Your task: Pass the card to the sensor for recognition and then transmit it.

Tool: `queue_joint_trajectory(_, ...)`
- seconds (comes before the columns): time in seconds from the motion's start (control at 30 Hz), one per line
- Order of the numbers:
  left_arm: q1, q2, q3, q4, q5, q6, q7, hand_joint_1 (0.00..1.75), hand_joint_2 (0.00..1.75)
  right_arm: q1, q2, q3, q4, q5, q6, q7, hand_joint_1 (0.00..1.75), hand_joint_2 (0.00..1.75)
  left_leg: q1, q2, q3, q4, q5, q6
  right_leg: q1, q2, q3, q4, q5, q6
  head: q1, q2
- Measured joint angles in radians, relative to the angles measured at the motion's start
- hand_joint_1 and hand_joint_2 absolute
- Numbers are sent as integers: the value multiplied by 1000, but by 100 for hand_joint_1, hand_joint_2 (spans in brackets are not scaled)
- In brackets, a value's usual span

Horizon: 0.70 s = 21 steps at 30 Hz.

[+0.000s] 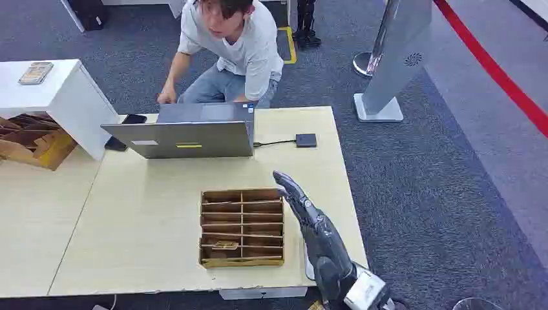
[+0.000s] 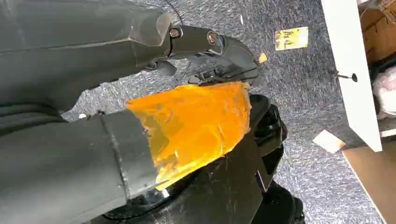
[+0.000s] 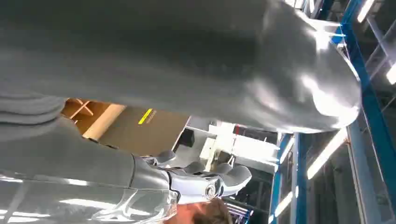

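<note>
**Card in tray, right hand raised beside it**

The card (image 1: pixel 225 245) lies flat in the tray (image 1: pixel 242 261), in a slot of the second row from the near edge, toward the tray's left side. It is small and tan, with a printed face too small to read. No hand touches it.

The tray is a brown divided box with several long rows. It sits on the table (image 1: pixel 142 219) near the near edge, in front of the laptop (image 1: pixel 187 139).

The right hand (image 1: pixel 298 197) is above the table just beside the tray's right wall. Its fingers (image 1: pixel 284 181) are extended and close together, pointing toward the far side of the table. It holds nothing. In the right wrist view the same fingers (image 3: pixel 219 179) appear straight, with nothing between them.

The left hand (image 2: pixel 201 56) is seen in the left wrist view, over grey carpet. Its dark fingers (image 2: pixel 233 51) are bent inward. An orange translucent cover sits just beside them. Whether the fingers hold anything cannot be told.

The sensor (image 1: pixel 306 140) is a small dark square box on the table, to the right of the laptop and joined to it by a cable (image 1: pixel 274 143). It is well apart from the tray.

A person (image 1: pixel 232 51) bends over the far edge of the table, behind the laptop. A phone (image 1: pixel 134 119) lies at the laptop's left corner. A white stand (image 1: pixel 394 64) rises from the carpet to the right of the table.
</note>
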Motion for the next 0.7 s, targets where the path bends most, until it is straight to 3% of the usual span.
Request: queue_joint_trajectory(0.7, 0, 2, 0, 0, -1, -2, -2, 0, 0, 0, 0, 0, -1, 0, 0, 0, 0, 0, 0, 0, 0, 0, 0, 0, 0, 0, 0, 0, 0, 0, 0, 0)
